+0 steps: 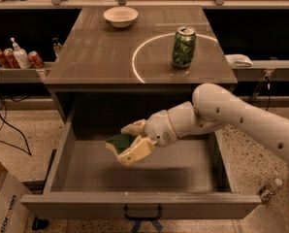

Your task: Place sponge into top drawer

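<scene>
Camera view: my hand [126,145] pinches the sponge [119,141] just above the floor of the open top drawer [193,206]; it is still being lowered, release comes after.

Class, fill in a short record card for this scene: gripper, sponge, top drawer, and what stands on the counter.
gripper: shut on the sponge, low over the open drawer
sponge: held between the fingers, green side up, above the drawer floor
top drawer: pulled open
counter: green can and white bowl
</scene>
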Robot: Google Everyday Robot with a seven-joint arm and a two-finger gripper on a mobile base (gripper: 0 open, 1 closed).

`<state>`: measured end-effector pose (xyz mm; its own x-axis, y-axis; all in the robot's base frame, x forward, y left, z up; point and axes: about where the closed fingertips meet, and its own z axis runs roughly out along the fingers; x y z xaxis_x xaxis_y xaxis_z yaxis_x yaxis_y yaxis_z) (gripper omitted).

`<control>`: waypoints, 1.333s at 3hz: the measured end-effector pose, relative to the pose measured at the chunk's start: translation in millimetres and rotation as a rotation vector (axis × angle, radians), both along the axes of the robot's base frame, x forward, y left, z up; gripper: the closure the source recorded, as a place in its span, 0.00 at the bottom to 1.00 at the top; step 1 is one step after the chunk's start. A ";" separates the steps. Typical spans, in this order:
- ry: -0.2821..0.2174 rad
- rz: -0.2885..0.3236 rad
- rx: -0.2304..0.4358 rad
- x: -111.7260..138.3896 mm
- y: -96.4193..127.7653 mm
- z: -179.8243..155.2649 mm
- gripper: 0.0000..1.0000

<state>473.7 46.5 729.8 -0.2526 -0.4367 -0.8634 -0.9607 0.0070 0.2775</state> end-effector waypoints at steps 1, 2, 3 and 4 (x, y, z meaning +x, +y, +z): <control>0.075 -0.105 -0.048 -6.8 -1.8 -40.9 1.00; 0.108 -0.230 -0.120 6.3 -3.6 -74.2 0.81; 0.116 -0.350 -0.202 18.5 -11.5 -95.1 0.58; 0.117 -0.375 -0.205 22.7 -11.5 -96.8 0.34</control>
